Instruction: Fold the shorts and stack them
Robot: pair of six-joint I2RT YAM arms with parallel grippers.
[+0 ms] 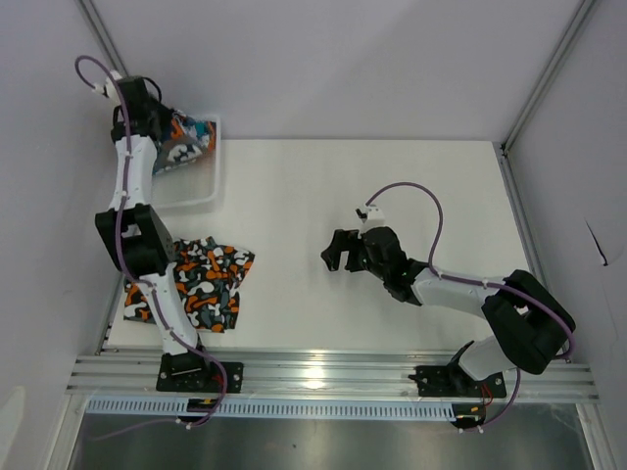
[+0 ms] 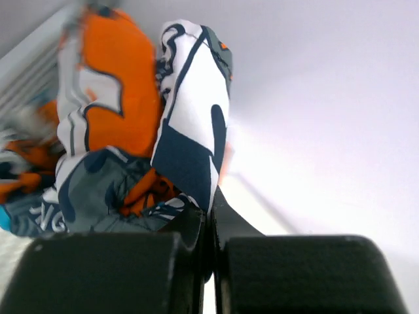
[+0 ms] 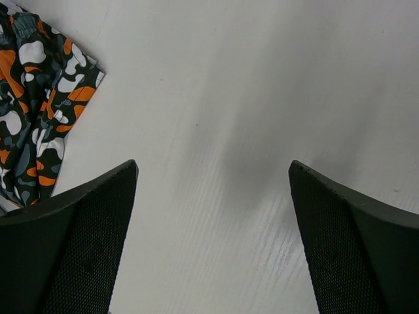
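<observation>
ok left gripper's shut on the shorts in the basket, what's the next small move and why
Probably lift the left gripper straight up to draw the graphic shorts clear of the basket: its jaws are shut on a fold, while the rest lies bunched inside.

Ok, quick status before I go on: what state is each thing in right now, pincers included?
left pincer: shut, pinching a fold of the graphic-print shorts
right pincer: open, empty, above bare table
graphic-print shorts: bunched up at the basket, gripped, not folded
camouflage shorts: lying flat on the table, untouched by either pincer
basket: upright at the table's far left corner
</observation>
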